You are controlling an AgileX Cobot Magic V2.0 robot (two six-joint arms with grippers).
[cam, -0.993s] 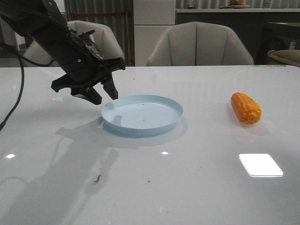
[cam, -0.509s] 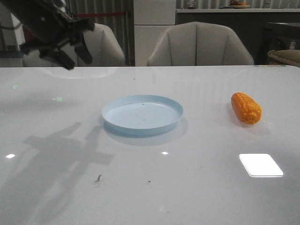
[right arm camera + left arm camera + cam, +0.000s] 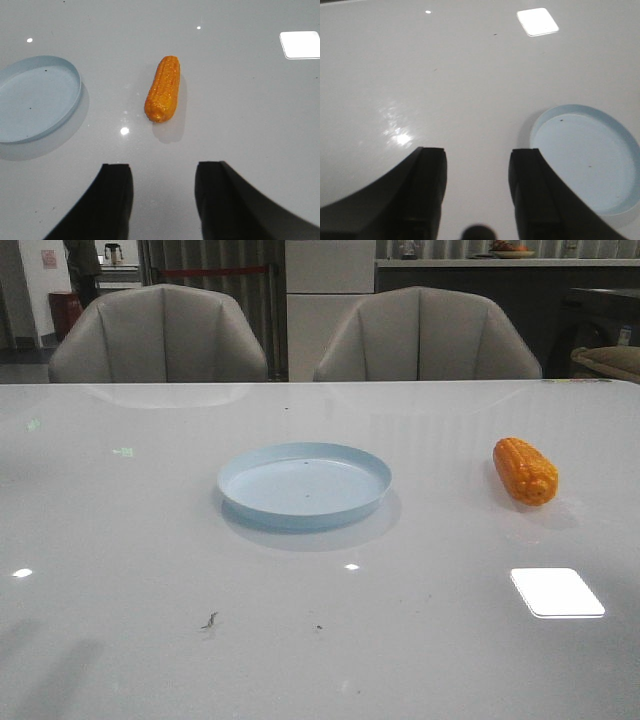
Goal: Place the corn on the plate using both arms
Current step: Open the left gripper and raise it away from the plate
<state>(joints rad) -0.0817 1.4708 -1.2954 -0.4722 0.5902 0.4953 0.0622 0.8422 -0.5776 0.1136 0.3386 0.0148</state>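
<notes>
Hovering with both grippers (image 3: 477, 187) (image 3: 164, 197) parted and empty, we next reach the corn (image 3: 163, 89), frame centre, plate (image 3: 74, 80) left.

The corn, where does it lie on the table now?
In the front view the corn lies on the table's right side, apart from the plate and beyond the bright light patch.

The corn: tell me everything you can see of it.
The corn is a short, stubby orange cob with bumpy kernel rows and a slightly glossy, plastic-looking surface. It lies on its side on the white table, to the right of the plate and apart from it. Nothing touches it but the table; the right tool hangs open, short of it.
</notes>
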